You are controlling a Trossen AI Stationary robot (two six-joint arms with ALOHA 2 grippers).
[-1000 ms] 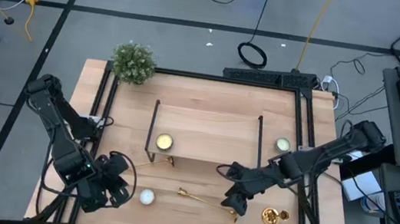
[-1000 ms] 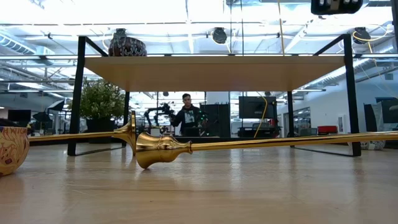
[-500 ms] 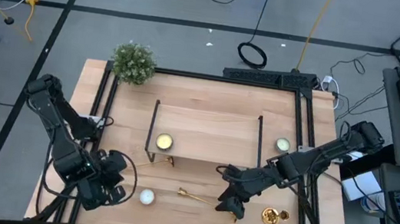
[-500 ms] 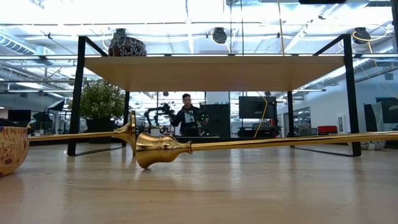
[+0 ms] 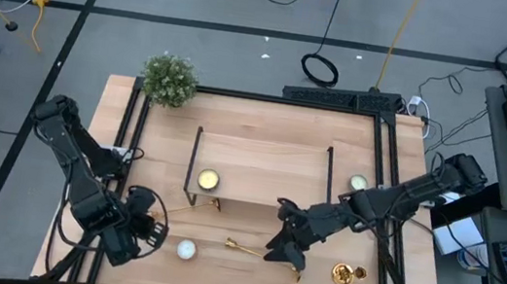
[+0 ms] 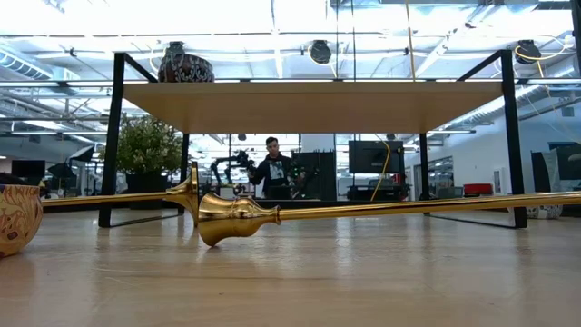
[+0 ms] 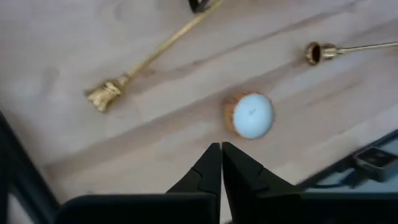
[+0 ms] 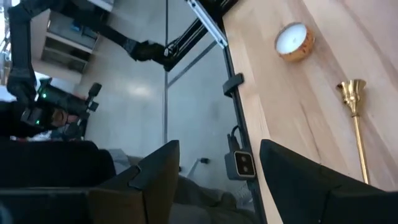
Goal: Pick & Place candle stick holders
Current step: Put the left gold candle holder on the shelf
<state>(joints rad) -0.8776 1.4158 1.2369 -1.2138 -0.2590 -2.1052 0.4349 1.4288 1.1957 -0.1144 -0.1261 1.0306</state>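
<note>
Two gold candle stick holders lie flat on the wooden table. One (image 5: 263, 255) lies near the front edge, with its cup end (image 7: 314, 53) toward the white tealight (image 5: 185, 248). The other (image 5: 192, 208) lies by the shelf's near left leg and also shows in the left wrist view (image 7: 152, 56). My right gripper (image 5: 279, 248) hovers open above the near holder's stem (image 8: 360, 149), with nothing between its fingers. My left gripper (image 5: 146, 231) is shut and empty. It points down at the table just short of the tealight (image 7: 252, 115).
A low wooden shelf (image 5: 259, 172) on black legs stands mid-table with a yellow candle (image 5: 207, 179) on it. A gold patterned cup (image 5: 342, 272) sits near right, another candle (image 5: 358, 183) farther back, and a plant (image 5: 169, 80) at the far left corner. A person (image 6: 272, 168) stands beyond the table.
My right gripper has risen a little and drifted toward the table's left, tipping its fingers up toward level; it has left the top of the low view. My left wrist has rolled in place, with the fingers staying shut. Both holders lie where they were.
</note>
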